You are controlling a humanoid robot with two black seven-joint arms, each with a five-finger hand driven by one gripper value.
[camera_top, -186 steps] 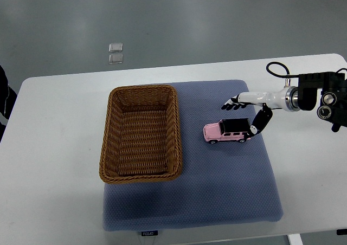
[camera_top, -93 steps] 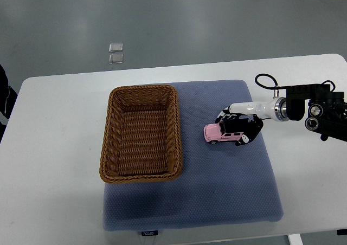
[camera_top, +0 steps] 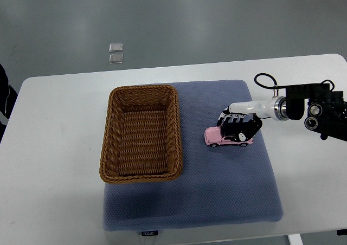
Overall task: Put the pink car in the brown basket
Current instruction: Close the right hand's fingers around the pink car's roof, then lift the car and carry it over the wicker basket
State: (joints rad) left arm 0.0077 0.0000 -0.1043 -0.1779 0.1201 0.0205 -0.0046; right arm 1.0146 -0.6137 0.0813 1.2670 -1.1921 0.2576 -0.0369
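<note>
Since a second ago your right hand (camera_top: 238, 124) has dropped and curled its fingers (camera_top: 225, 116) around the pink car (camera_top: 228, 137), which sits under them on the blue mat (camera_top: 227, 191), so lifting it leftward into the brown basket (camera_top: 141, 134) remains.

Looks like a robot test lab: plain white desk (camera_top: 59, 147) w/ a blue-grey padded mat (camera_top: 217, 191), bare grey floor (camera_top: 190, 23), nothing homey.
</note>
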